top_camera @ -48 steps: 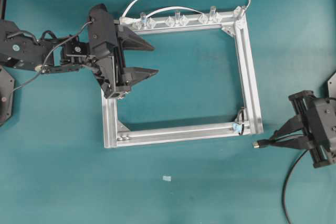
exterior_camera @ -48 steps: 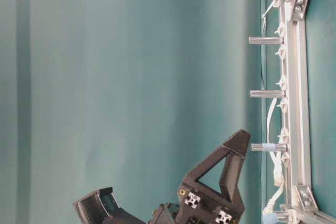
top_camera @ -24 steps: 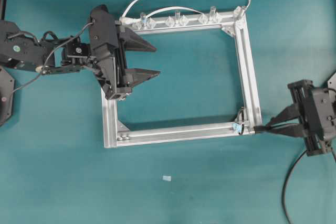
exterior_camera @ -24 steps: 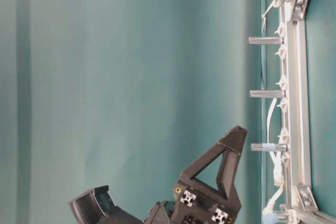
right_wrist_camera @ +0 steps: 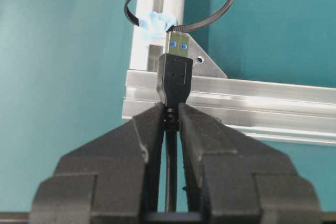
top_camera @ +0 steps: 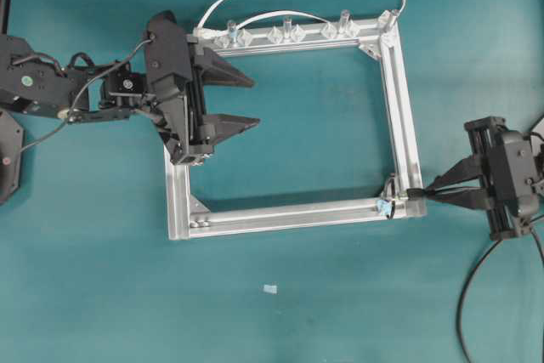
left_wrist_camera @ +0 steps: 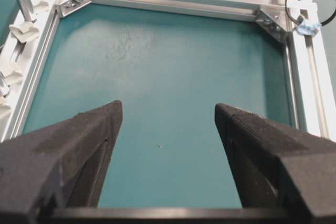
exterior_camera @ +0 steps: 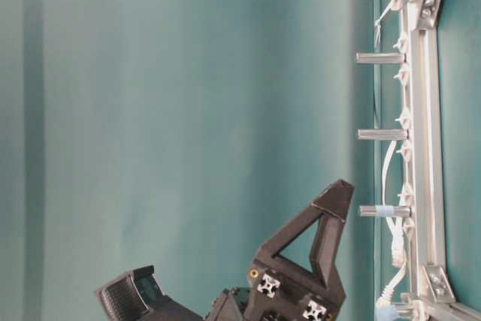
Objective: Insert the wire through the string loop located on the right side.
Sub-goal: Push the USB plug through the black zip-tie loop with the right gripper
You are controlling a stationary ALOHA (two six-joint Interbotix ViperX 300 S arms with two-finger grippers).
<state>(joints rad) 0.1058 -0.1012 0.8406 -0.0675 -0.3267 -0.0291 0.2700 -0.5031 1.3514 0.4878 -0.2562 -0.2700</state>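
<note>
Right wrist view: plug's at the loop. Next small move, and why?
Probably ease the right tool straight forward. It is shut on the wire just behind the plug, and the metallic tip sits at the string loop, seemingly not yet through. The opening lies just ahead, so a short advance should thread it.

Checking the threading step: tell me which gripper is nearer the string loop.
Right. The right gripper holds the wire just beside the string loop; the left gripper hangs open across the frame.
</note>
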